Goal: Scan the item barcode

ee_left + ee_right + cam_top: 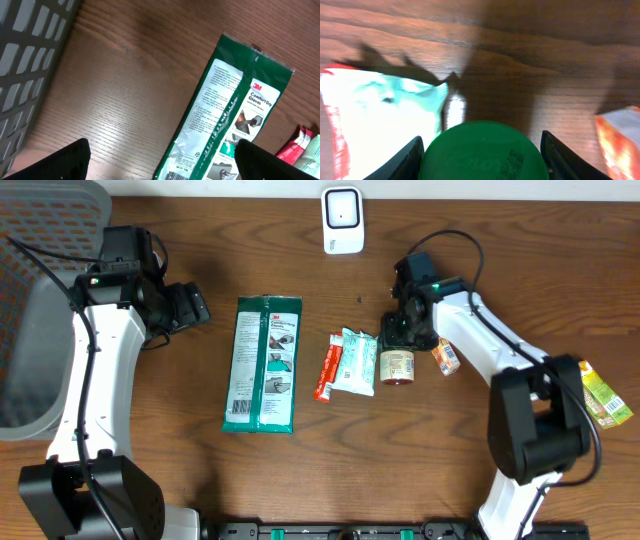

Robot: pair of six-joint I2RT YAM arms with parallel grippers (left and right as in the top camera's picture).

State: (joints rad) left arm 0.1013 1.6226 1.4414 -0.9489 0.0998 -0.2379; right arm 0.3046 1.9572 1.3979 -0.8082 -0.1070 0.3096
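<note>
A small jar point(397, 366) with a beige label stands upright in the middle of the table. Its green lid point(482, 150) fills the space between my right gripper's fingers. My right gripper point(402, 335) point(481, 156) straddles the lid; its left finger point(402, 162) is against it and a thin gap shows at the right finger point(565, 160). The white barcode scanner point(342, 220) stands at the table's far edge. My left gripper point(190, 307) point(162, 167) hangs open and empty above the wood, left of a green glove package point(262, 364) point(235, 115).
Teal-and-white packets point(357, 361) point(380, 115) and a red stick packet point(326, 369) lie just left of the jar. An orange packet point(447, 358) point(620, 140) lies right of it, and a green-yellow box point(604, 394) at the far right. A grey basket point(40, 310) point(30, 55) stands at the left.
</note>
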